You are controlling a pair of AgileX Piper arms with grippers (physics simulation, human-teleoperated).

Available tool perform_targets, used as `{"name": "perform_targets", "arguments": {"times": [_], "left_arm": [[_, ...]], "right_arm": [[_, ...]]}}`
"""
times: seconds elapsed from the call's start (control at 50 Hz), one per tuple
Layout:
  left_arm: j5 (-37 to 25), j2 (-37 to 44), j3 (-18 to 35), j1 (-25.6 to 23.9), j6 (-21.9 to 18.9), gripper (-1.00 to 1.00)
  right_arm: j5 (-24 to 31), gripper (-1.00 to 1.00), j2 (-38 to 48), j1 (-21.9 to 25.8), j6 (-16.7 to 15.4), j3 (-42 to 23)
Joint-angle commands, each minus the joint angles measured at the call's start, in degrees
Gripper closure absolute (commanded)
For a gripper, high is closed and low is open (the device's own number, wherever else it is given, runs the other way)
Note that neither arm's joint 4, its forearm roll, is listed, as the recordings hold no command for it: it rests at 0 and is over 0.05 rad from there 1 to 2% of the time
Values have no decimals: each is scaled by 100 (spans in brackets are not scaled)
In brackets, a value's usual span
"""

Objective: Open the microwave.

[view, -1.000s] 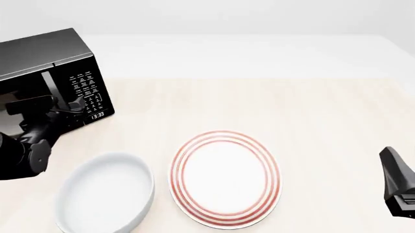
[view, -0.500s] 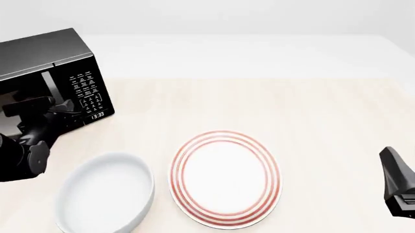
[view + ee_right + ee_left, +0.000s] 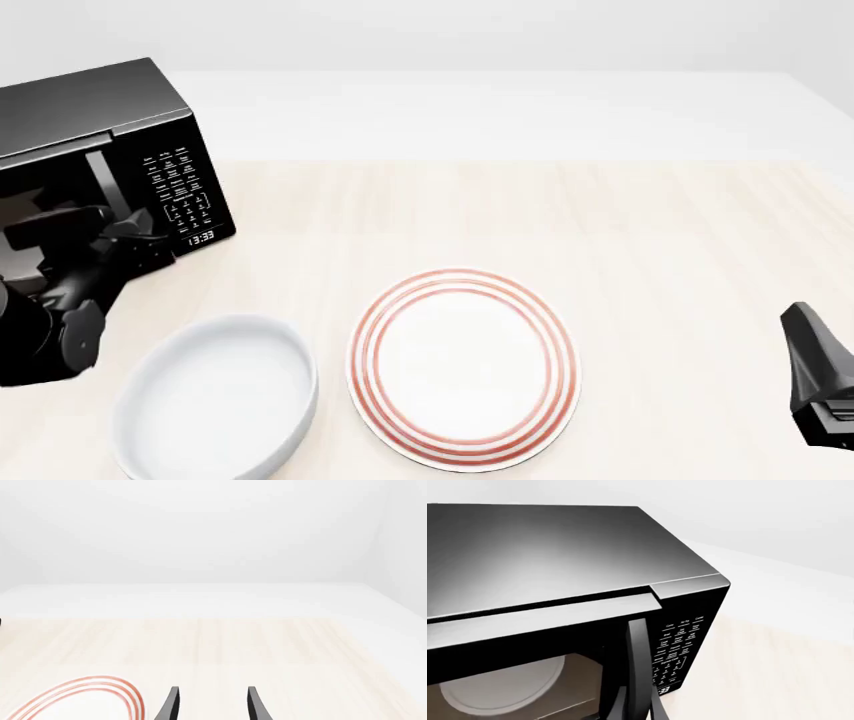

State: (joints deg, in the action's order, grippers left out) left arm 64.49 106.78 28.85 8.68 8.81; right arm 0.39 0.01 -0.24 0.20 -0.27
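I have the microwave (image 3: 114,150) at about ten o'clock on the table (image 3: 534,210) in the front view, its left part cut off by the frame edge and its lower door hidden behind my left arm. The left gripper (image 3: 127,235) sits right at the door's handle side, next to the keypad panel (image 3: 184,190), but its dark fingers merge with the black door, so I cannot tell from here whether they are spread or pinching. The left wrist view gives me what the front view does not: the door's top edge stands slightly out from the cabinet, a narrow gap showing along it, and the pale turntable (image 3: 500,685) shows through the window. Only a sliver of dark finger (image 3: 627,700) rises beside the handle there, too little to read the grip. The right gripper (image 3: 210,705) is cut off at four o'clock in the front view; its own wrist view shows two fingertips spread apart over bare table, holding nothing, near the rim of the red-ringed plate (image 3: 461,365). A white bowl (image 3: 214,400) sits at seven o'clock, just beside the plate.
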Motion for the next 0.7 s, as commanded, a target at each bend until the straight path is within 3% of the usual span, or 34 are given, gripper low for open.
{"name": "perform_targets", "arguments": {"times": [0.02, 0.7], "left_arm": [[178, -134, -194, -243, 76, 100], [-180, -839, -530, -557, -114, 100]], "right_arm": [[0, -100, 0, 0, 1, 0], [0, -100, 0, 0, 0, 0]]}}
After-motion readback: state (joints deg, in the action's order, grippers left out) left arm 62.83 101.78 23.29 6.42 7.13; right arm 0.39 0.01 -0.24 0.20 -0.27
